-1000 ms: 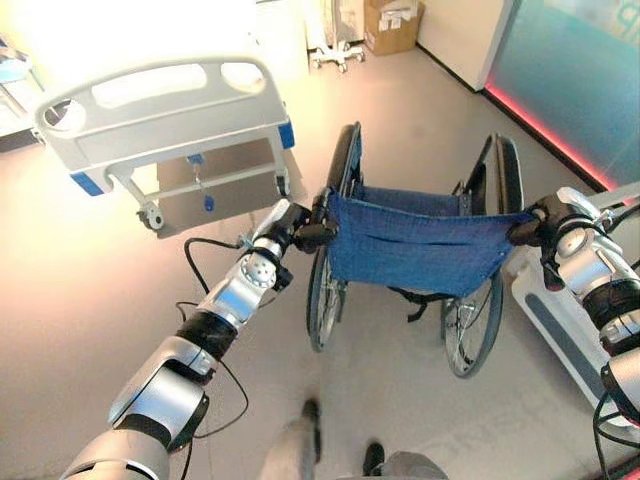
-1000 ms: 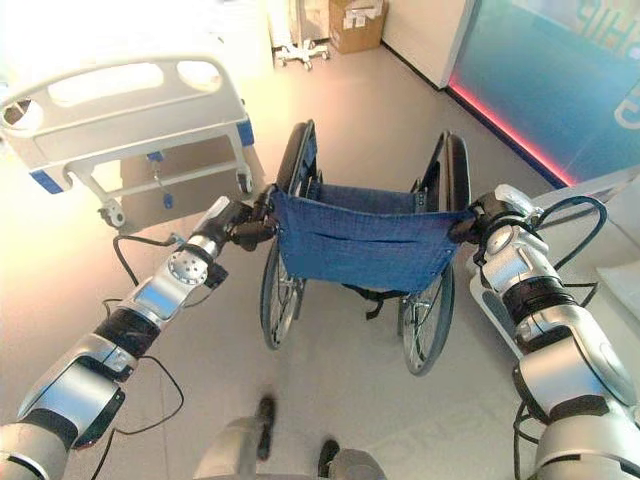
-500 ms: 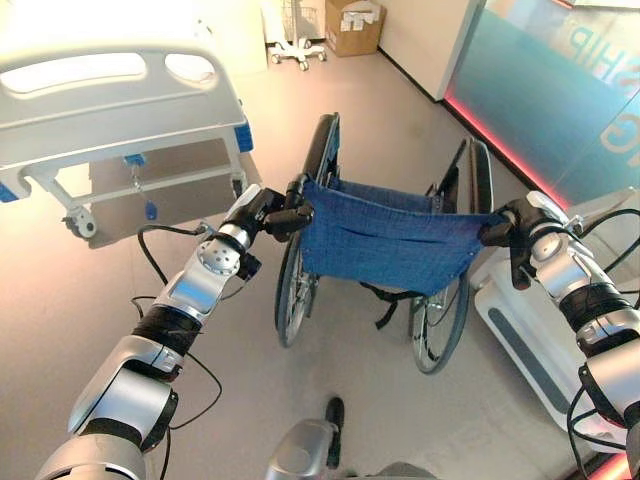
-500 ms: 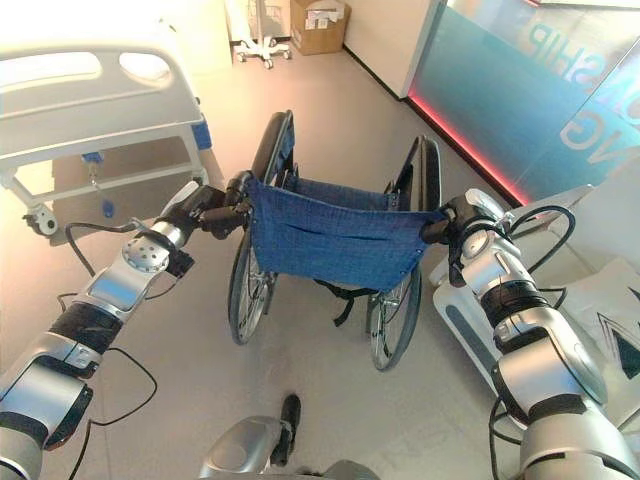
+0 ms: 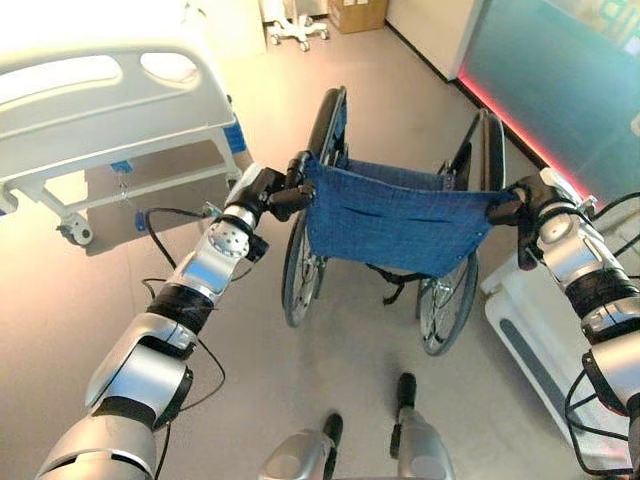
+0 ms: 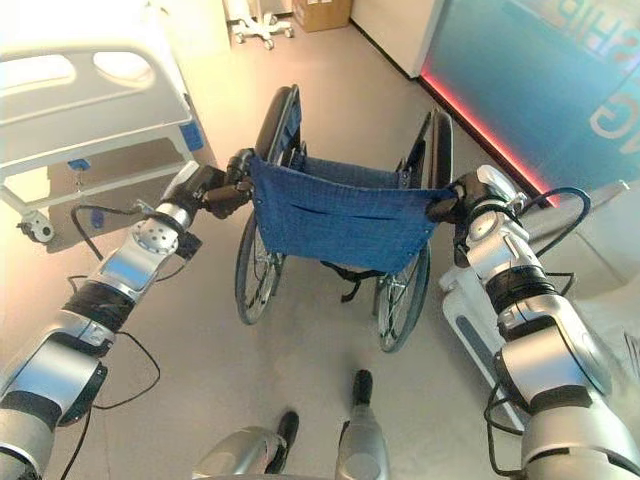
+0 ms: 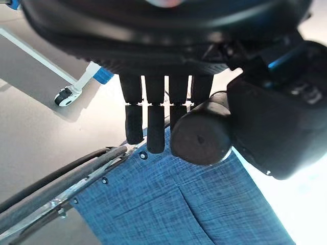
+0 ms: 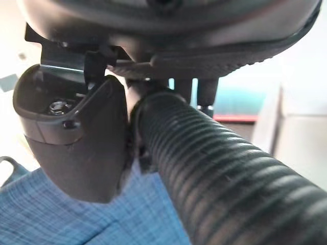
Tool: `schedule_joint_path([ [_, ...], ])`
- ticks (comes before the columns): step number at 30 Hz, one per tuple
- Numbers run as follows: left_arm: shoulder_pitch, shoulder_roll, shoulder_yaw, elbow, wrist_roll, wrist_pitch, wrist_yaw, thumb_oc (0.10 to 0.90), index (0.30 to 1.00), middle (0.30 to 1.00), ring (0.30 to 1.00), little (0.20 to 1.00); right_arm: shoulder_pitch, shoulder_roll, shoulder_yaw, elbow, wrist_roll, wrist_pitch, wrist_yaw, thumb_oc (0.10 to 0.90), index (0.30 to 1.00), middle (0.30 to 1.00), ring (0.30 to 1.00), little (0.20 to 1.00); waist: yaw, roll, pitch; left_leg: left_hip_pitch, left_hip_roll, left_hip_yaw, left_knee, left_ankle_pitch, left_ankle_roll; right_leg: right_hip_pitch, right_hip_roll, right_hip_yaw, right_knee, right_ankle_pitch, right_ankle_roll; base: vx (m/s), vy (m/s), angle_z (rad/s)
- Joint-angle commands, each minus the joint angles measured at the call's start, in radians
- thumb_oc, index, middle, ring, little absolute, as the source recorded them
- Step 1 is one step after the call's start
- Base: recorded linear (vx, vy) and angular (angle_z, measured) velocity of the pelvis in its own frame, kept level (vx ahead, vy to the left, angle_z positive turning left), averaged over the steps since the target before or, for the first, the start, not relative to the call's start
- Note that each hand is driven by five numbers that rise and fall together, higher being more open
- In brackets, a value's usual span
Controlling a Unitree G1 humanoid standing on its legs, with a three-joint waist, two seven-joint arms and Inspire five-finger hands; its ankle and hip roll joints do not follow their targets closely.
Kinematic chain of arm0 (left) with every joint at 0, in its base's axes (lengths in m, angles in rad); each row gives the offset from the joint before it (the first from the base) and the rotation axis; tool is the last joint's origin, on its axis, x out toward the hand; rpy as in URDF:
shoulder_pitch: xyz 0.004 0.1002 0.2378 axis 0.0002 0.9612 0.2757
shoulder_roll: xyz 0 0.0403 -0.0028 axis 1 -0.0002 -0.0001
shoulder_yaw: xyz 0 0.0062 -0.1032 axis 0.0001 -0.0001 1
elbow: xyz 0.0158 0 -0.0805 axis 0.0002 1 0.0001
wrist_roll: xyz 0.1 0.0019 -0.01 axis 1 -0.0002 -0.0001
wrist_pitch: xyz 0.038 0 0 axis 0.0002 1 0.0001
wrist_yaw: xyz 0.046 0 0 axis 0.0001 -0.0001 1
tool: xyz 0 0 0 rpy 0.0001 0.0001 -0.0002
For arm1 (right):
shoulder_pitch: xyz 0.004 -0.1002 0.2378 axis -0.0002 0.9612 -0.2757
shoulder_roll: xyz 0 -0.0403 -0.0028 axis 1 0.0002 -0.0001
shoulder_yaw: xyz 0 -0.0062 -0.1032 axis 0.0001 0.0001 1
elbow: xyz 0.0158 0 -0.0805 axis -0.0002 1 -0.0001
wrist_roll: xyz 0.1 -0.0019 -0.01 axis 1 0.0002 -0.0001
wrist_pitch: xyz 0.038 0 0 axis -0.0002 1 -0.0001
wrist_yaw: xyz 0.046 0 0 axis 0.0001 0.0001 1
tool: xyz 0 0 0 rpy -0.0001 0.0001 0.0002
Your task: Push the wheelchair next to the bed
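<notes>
The wheelchair [image 5: 395, 215], with a blue cloth back and black wheels, stands in the middle of the floor facing away from me. My left hand [image 5: 262, 192] is shut on its left push handle [image 7: 200, 138], fingers [image 7: 153, 122] on one side and thumb on the other. My right hand [image 5: 530, 200] is shut on the ribbed right push handle [image 8: 214, 173], the thumb [image 8: 76, 132] pressed beside it. The white bed [image 5: 100, 100] with its footboard stands at the far left. Its near corner is a short way left of the wheelchair's left wheel [image 5: 300, 270].
A white low machine base [image 5: 540, 340] lies close to the wheelchair's right wheel. A glass wall with a red floor strip [image 5: 520, 120] runs along the right. A wheeled stand [image 5: 300, 25] and a cardboard box [image 5: 355, 12] are at the far end.
The whole view has shifted as the robot walks. Both hands keep hold of the handles, and the wheelchair has rolled a little forward beside the bed's foot end.
</notes>
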State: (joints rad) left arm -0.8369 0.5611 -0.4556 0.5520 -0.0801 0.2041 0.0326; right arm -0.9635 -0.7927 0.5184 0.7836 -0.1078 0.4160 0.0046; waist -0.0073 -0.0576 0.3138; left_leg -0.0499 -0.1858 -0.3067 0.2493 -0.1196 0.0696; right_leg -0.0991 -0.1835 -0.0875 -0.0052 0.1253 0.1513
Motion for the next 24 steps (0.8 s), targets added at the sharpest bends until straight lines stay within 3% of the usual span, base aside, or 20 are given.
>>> schedule_joint_path([
  [1,0.128,-0.02,-0.129,-0.022,0.059,0.059,-0.017,0.4,0.3,0.3,0.3,0.3,-0.151,0.056,0.165,-0.11,-0.001,-0.126,0.115,0.4,0.3,0.3,0.3,0.3,0.064,-0.011,0.009,0.04,0.252,0.177,0.022,-0.06,-0.101,-0.138,-0.046,-0.015,0.187,-0.02,0.027,0.28,-0.255,0.8],
  [3,0.135,-0.034,-0.129,-0.031,0.06,0.064,0.008,0.4,0.3,0.3,0.3,0.3,-0.164,0.042,0.174,-0.114,0.005,-0.145,0.117,0.4,0.3,0.3,0.3,0.3,0.048,0.001,0.015,0.061,0.298,0.194,-0.025,0.008,-0.124,-0.13,-0.028,-0.041,0.187,-0.035,0.008,0.24,-0.193,0.56],
  [4,0.135,-0.034,-0.129,-0.031,0.06,0.064,0.008,0.4,0.3,0.3,0.3,0.3,-0.164,0.042,0.174,-0.114,0.006,-0.145,0.117,0.4,0.3,0.3,0.3,0.3,0.047,0.002,0.016,0.063,0.299,0.194,-0.027,0.009,-0.124,-0.129,-0.027,-0.042,0.187,-0.035,0.008,0.25,-0.182,0.61],
  [6,0.135,-0.052,-0.13,-0.037,0.061,0.062,0.033,0.4,0.3,0.3,0.3,0.3,-0.171,0.033,0.173,-0.118,0.004,-0.159,0.117,0.4,0.3,0.3,0.3,0.3,0.03,0.021,0.017,0.084,0.335,0.21,-0.086,0.07,-0.146,-0.123,-0.01,-0.069,0.185,-0.054,-0.008,0.23,-0.166,0.38],
  [13,0.123,-0.078,-0.116,-0.057,0.02,0.076,0.081,0.4,0.3,0.3,0.3,0.3,-0.163,0.041,0.172,-0.132,-0.029,-0.167,0.116,0.4,0.3,0.3,0.3,0.3,0.002,0.068,0.004,0.128,0.404,0.23,-0.174,0.196,-0.187,-0.127,0.039,-0.107,0.237,-0.133,-0.059,0.21,-0.17,0.11],
  [16,0.124,-0.08,-0.106,-0.059,0.001,0.078,0.092,0.4,0.3,0.3,0.3,0.3,-0.162,0.039,0.175,-0.132,-0.03,-0.176,0.115,0.4,0.3,0.3,0.3,0.3,-0.003,0.073,-0.002,0.134,0.416,0.238,-0.173,0.222,-0.193,-0.127,0.049,-0.116,0.242,-0.143,-0.068,0.11,-0.121,0.04],
  [17,0.13,-0.09,-0.092,-0.049,-0.019,0.078,0.099,0.4,0.3,0.3,0.3,0.3,-0.153,0.035,0.173,-0.138,-0.045,-0.185,0.124,0.4,0.3,0.3,0.3,0.3,-0.017,0.078,-0.015,0.142,0.435,0.262,-0.148,0.269,-0.204,-0.123,0.063,-0.135,0.244,-0.156,-0.083,0.14,-0.131,0.21],
  [19,0.144,-0.101,-0.083,-0.03,-0.023,0.069,0.102,0.4,0.3,0.3,0.3,0.3,-0.14,0.026,0.176,-0.141,-0.066,-0.199,0.133,0.4,0.3,0.3,0.3,0.3,-0.032,0.075,-0.03,0.151,0.451,0.29,-0.103,0.311,-0.209,-0.116,0.065,-0.153,0.236,-0.155,-0.093,0.18,-0.153,0.34],
  [21,0.164,-0.111,-0.076,-0.004,-0.02,0.058,0.105,0.4,0.3,0.3,0.3,0.3,-0.118,0.017,0.182,-0.136,-0.07,-0.215,0.133,0.4,0.3,0.3,0.3,0.3,-0.038,0.053,-0.051,0.159,0.455,0.323,0.013,0.338,-0.209,-0.086,0.07,-0.19,0.224,-0.167,-0.117,0.22,-0.214,0.22],
  [22,0.164,-0.112,-0.075,-0.002,-0.019,0.058,0.103,0.4,0.3,0.3,0.3,0.3,-0.116,0.017,0.181,-0.136,-0.069,-0.214,0.132,0.4,0.3,0.3,0.3,0.3,-0.039,0.05,-0.054,0.154,0.453,0.324,0.017,0.341,-0.207,-0.085,0.07,-0.192,0.221,-0.165,-0.118,0.27,-0.248,0.15],
  [24,0.169,-0.114,-0.067,0.006,0.007,0.062,0.084,0.4,0.3,0.3,0.3,0.3,-0.089,0.03,0.172,-0.137,-0.064,-0.2,0.118,0.4,0.3,0.3,0.3,0.3,-0.003,0.037,-0.043,0.074,0.381,0.299,0.071,0.291,-0.172,-0.013,0.103,-0.183,0.205,-0.189,-0.129,0.43,-0.267,0.18],
])
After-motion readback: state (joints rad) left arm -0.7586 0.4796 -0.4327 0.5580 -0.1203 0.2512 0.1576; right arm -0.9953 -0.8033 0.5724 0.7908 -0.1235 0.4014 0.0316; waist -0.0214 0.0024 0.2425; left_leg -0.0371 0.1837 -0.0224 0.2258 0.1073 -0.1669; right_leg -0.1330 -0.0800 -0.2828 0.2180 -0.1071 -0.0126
